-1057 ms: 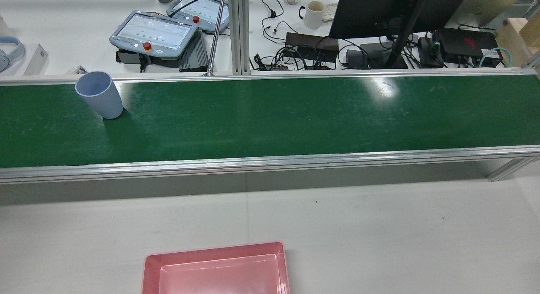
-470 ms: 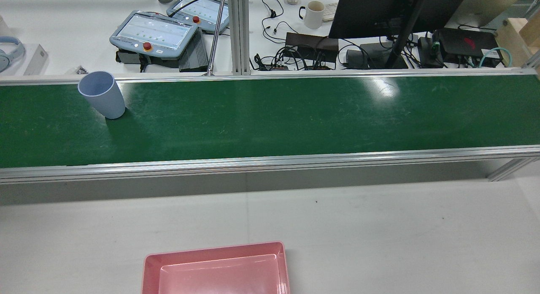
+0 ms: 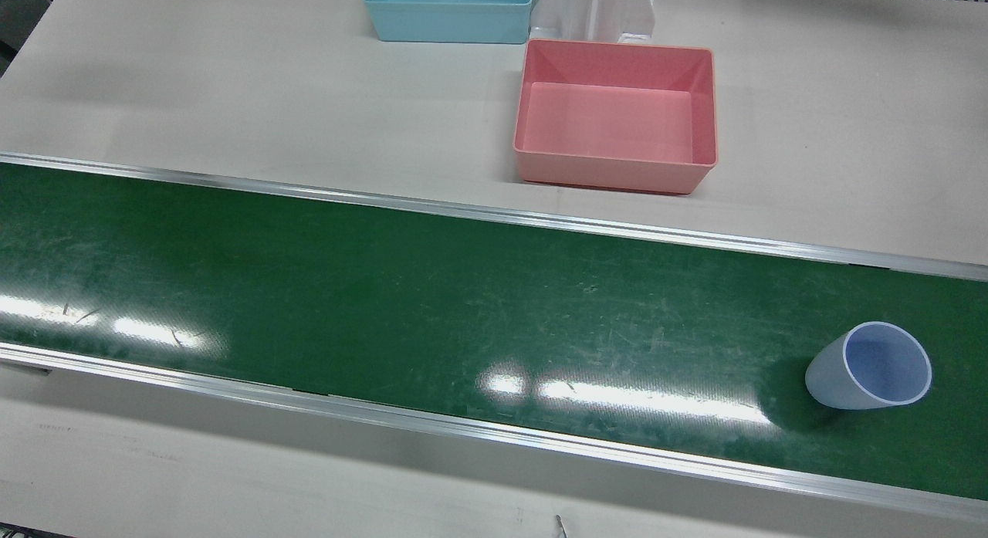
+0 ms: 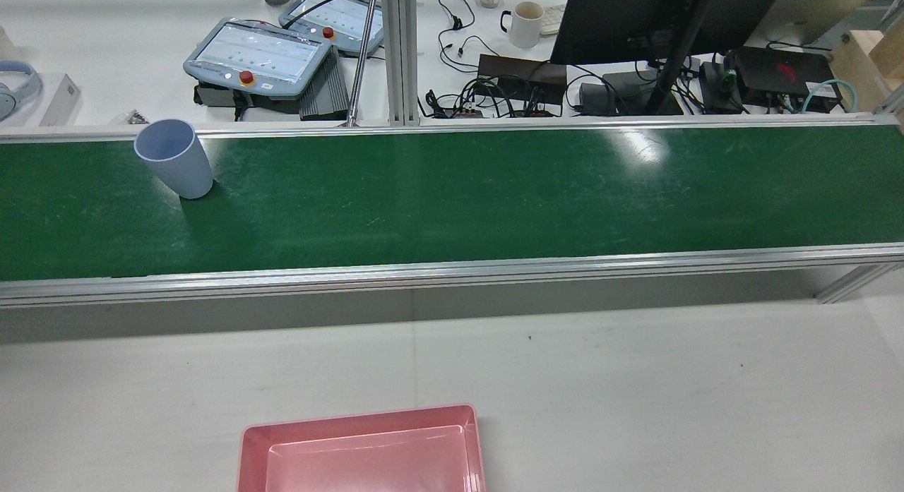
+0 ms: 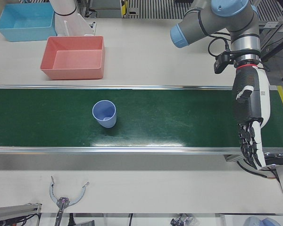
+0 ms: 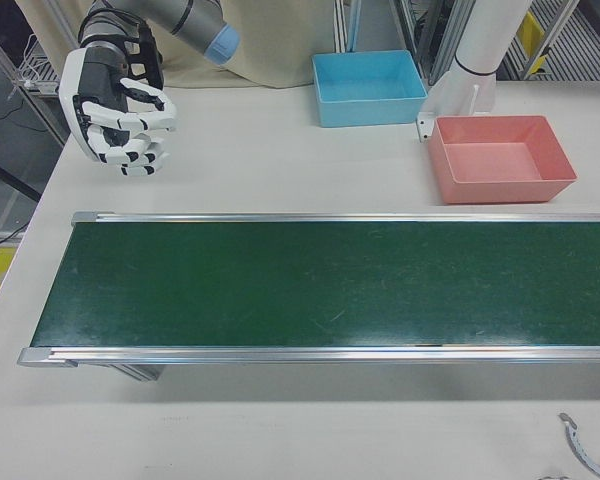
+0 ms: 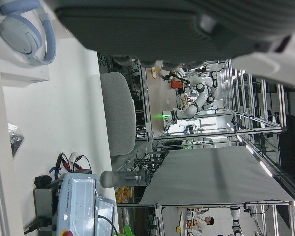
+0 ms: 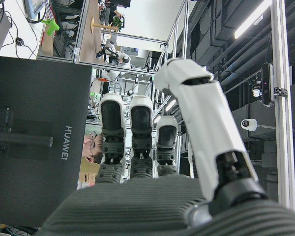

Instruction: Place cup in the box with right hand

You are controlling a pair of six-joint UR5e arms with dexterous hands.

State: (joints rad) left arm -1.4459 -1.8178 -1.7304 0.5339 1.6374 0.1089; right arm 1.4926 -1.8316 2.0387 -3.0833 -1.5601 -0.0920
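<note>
The cup [image 5: 104, 114] stood upright mid-belt [image 5: 179, 117], untouched. The pink box [image 5: 73, 57] sat upper left beside a blue bin [image 5: 24, 21]. Both the right hand [image 6: 118, 108] and left hand [image 5: 249, 123] hung empty, fingers apart.

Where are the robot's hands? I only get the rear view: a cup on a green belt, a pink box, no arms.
Observer: The right hand hangs beyond one end of the belt, above the white table, fingers loosely curled and holding nothing.
Operator: And the other one?
Observer: The left hand hangs fingers-down over the opposite end, well clear of the cup, and holds nothing.
Operator: Is the pink box the only one?
Observer: No, a blue box sits just beyond the pink box.
</note>
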